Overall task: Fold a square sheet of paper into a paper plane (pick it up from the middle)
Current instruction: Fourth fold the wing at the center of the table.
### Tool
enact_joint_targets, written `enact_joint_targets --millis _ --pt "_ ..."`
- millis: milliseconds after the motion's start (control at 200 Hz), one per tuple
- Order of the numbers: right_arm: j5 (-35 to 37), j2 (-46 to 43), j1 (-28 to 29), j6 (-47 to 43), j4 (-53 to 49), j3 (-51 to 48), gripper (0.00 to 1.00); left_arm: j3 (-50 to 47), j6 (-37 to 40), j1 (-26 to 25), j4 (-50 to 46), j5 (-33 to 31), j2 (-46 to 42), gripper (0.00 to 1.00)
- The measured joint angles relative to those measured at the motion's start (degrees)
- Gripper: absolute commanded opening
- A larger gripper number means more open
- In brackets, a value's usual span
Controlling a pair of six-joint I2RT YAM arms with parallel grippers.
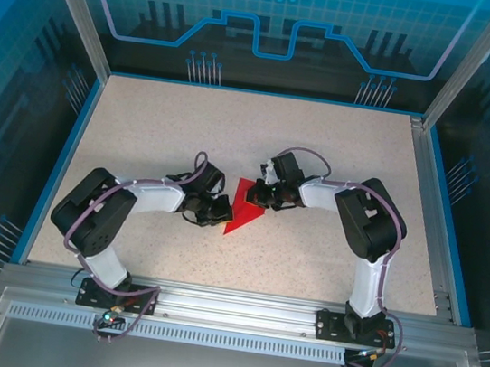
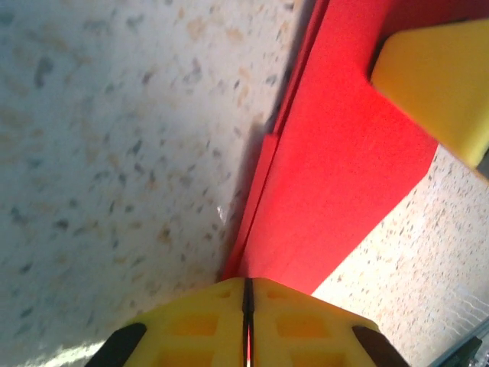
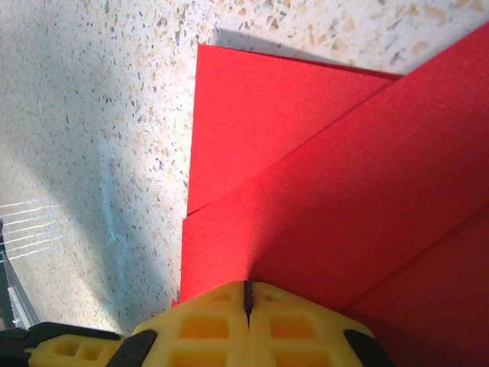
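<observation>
Top view: the partly folded red paper (image 1: pixel 244 206) lies mid-table (image 1: pixel 342 142), between the left gripper (image 1: pixel 216 212) and the right gripper (image 1: pixel 266 196).

Left wrist: the left gripper (image 2: pixel 247 302) is slightly open at the paper's (image 2: pixel 336 176) edge, with a red sliver showing between its fingers.

Right wrist: the right gripper (image 3: pixel 247 298) is clenched, its tips against the folded paper (image 3: pixel 344 206). Whether it pinches the paper cannot be told.

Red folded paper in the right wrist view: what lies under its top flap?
A lower layer of the thin bright red folded paper sticks out beneath the diagonal flap, with speckled beige tabletop beyond. How far it extends under the flap is covered.
</observation>
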Motion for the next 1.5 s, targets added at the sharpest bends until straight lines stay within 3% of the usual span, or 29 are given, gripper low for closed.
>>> enact_joint_targets --millis 195,585,1040,1500 --pt "-0.1 0.0 0.0 0.0 0.7 -0.4 0.03 4.1 -2.9 0.3 -2.5 1.2 -0.5 0.17" --pt "-0.5 0.2 0.0 0.5 1.3 -0.6 0.03 2.6 -10.4 0.4 7.1 4.9 3.3 0.19" --pt "-0.5 0.2 0.0 0.4 1.4 -0.6 0.04 -4.7 -8.3 0.5 9.5 5.7 0.9 0.19" --pt "-0.4 0.2 0.1 0.4 1.2 -0.5 0.04 -6.1 -1.2 0.4 0.3 6.8 -3.4 0.19"
